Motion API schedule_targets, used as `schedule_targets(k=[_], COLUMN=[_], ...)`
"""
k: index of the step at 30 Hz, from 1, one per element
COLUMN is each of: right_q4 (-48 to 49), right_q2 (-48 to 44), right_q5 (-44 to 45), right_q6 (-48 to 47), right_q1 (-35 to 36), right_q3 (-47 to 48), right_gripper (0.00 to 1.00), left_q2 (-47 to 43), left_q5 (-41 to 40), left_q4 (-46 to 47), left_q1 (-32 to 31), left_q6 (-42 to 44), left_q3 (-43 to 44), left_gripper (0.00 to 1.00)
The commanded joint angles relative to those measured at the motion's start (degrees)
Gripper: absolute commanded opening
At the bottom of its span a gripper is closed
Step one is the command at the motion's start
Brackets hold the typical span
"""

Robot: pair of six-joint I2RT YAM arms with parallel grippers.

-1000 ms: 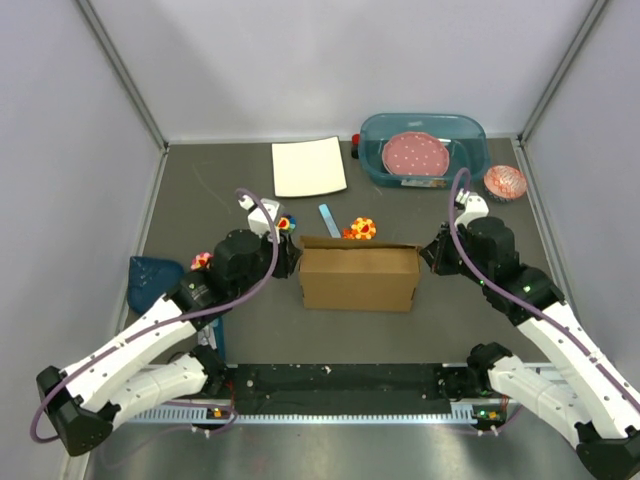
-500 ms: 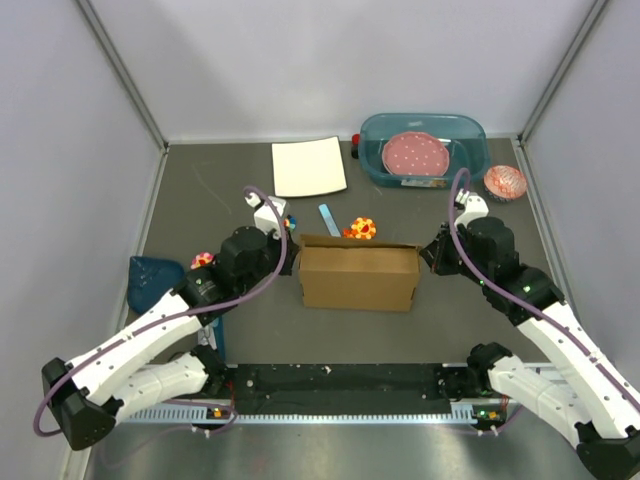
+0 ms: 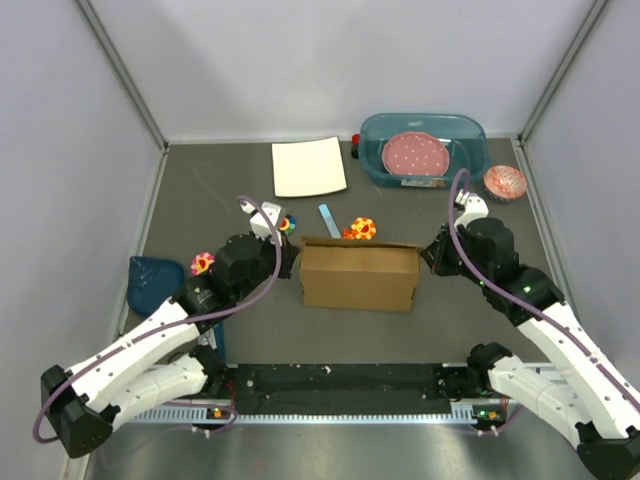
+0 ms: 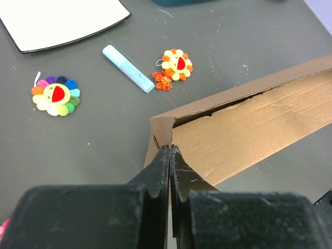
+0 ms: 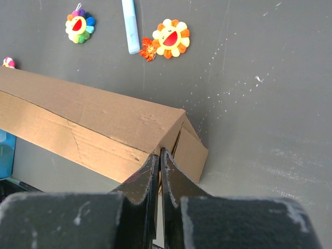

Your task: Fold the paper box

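Note:
The paper box (image 3: 358, 275) is a brown cardboard mailer standing in the middle of the table, its back flap up. My left gripper (image 3: 291, 262) is shut, its tips at the box's left corner (image 4: 162, 127); I see no cardboard between the fingers (image 4: 158, 171). My right gripper (image 3: 428, 258) is also shut, its tips against the right end where the top panel (image 5: 88, 119) meets the end flap (image 5: 191, 153). Both pairs of jaws lie pressed together, in the left wrist view (image 4: 169, 148) as in the right wrist view (image 5: 159, 151).
A white sheet (image 3: 309, 166) lies at the back. To its right is a teal tub (image 3: 372, 130) holding a pink plate (image 3: 416, 154), with a red-and-white bowl beside it. Flower toys (image 3: 361, 228) (image 3: 287, 223) (image 3: 203, 262) and a light-blue stick (image 3: 329, 220) lie behind the box. A blue object (image 3: 153, 278) sits at the left.
My left gripper's jaws have closed at the box's left corner, and its wrist has shifted slightly. The right arm and the box have stayed put.

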Motion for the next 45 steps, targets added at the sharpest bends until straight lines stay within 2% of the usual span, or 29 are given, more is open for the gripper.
schedule_targets(k=[1, 9, 17, 21, 33, 37, 45], right_q4=[-9.39, -9.74, -10.26, -10.27, -10.26, -10.09, -8.86], right_q2=[0.58, 0.31, 0.22, 0.22, -2.15, -1.89, -1.27], right_q5=[0.35, 0.0, 0.09, 0.52, 2.9, 4.48, 5.01], right_q6=[0.54, 1.24, 1.94, 2.21, 3.26, 2.91, 2.12], right_q1=[1.0, 0.91, 1.0, 1.09, 1.09, 1.09, 1.0], right_q3=[-1.25, -1.42, -0.99, 0.15, 2.0, 4.46, 7.1], right_gripper=[0.0, 0.0, 0.0, 0.12, 0.28, 0.31, 0.31], left_q2=[-1.68, -5.55, -3.53, -0.9, -3.71, -2.92, -1.77], left_q5=[4.26, 3.74, -3.9, -6.19, -9.27, -9.54, -9.27], left_q4=[1.44, 4.16, 4.16, 4.07, 3.11, 2.76, 2.49], left_q1=[-0.25, -1.65, -8.33, -10.62, -10.88, -10.88, -10.88], left_q6=[-2.26, -4.46, -4.54, -5.33, -7.27, -7.62, -7.8], left_q3=[-5.46, -12.85, -14.35, -14.0, -16.46, -16.11, -15.06], left_gripper=[0.0, 0.0, 0.0, 0.0, 0.0, 0.0, 0.0])
